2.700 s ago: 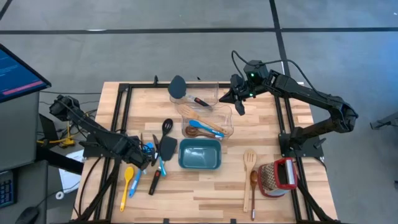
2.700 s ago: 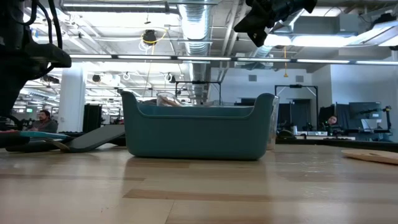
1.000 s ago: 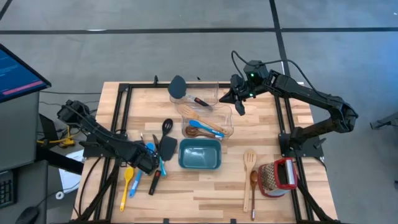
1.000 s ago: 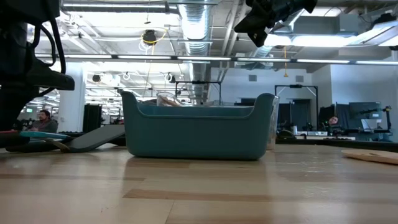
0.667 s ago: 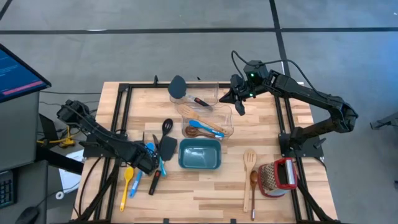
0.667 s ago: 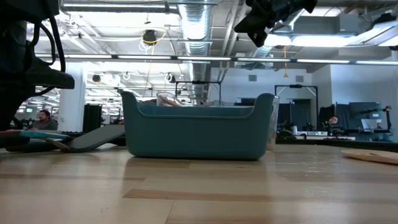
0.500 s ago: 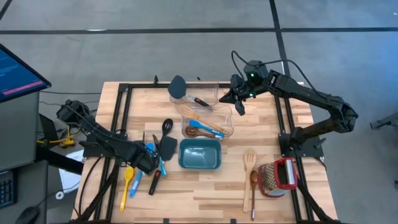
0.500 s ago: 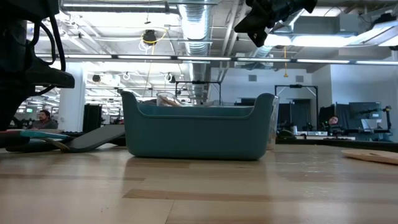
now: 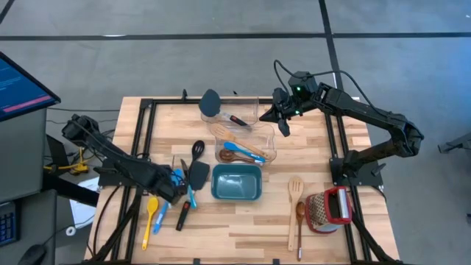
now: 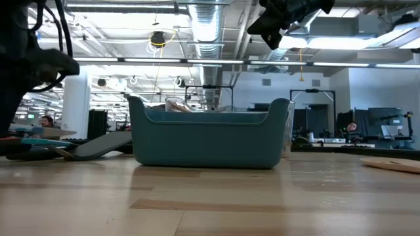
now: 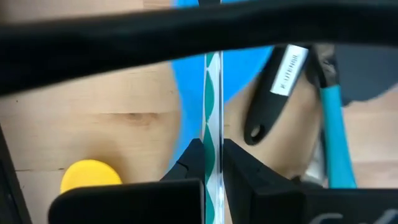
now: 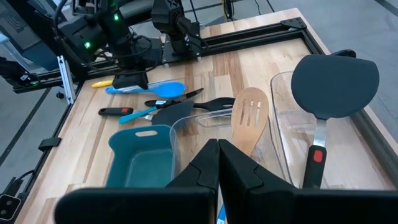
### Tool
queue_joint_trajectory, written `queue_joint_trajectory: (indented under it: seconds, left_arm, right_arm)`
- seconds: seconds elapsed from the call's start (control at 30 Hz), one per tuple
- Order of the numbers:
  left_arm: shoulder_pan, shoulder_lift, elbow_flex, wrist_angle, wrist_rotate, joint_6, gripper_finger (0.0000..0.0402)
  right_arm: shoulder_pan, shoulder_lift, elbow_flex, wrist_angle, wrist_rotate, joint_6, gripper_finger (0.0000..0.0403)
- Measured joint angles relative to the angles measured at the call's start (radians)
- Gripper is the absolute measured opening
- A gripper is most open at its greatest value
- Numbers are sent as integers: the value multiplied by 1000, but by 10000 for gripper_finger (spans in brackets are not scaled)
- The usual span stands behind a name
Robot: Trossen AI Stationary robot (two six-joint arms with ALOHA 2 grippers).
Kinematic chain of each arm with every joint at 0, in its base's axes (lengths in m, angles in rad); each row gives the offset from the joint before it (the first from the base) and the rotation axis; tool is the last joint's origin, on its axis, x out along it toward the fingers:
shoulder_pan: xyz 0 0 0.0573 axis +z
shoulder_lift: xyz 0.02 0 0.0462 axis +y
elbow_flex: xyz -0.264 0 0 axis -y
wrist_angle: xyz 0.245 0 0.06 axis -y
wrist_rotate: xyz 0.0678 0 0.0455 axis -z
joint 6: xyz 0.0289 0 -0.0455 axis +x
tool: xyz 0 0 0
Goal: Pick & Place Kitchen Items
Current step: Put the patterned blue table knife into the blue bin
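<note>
Down at the bench's [image 9: 243,213] left edge, the left end effector [image 9: 174,188] is pinched onto a thin green-patterned knife among the loose utensils. It looks light, stiff and slick, so mid-handle seems safest. The right end effector [image 9: 282,126], closed and empty, hovers beside the clear bin [image 9: 261,118].

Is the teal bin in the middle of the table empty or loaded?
Empty: the teal bin shows only its bare floor from above, and none of the utensils lie inside it.

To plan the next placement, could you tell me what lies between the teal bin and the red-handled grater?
In the high view, two wooden utensils lie there: a pale slotted spatula and a brown wooden spoon, between the teal bin and the grater.
</note>
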Motion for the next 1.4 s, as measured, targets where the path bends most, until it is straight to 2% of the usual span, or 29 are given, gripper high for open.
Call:
queue_joint_trajectory:
  seconds: [0.17,0.33,0.63,0.73,0.83,0.93,1.03,1.23,1.4]
  left_arm:
    - [0,-65,0,-2,-9,91,8]
    - [0,-161,0,3,-60,246,8]
    - [0,-370,0,19,-163,402,8]
    - [0,-425,0,64,-237,489,8]
    - [0,-456,0,160,-385,612,8]
    - [5,-461,0,294,-545,762,8]
    - [34,-445,0,437,-622,914,8]
    - [131,-355,1,669,-629,1203,8]
    - [217,-249,30,716,-568,1336,8]
  right_arm:
    - [0,0,0,0,0,-1,0]
    - [0,0,0,0,0,-2,0]
    - [0,0,0,0,0,-1,0]
    - [0,0,0,0,0,1,0]
    - [0,0,0,-4,0,2,0]
    - [0,0,0,-5,0,30,0]
    - [0,0,0,-15,-1,36,0]
    - [0,0,34,-72,-3,52,0]
    - [0,0,107,-154,-3,49,0]
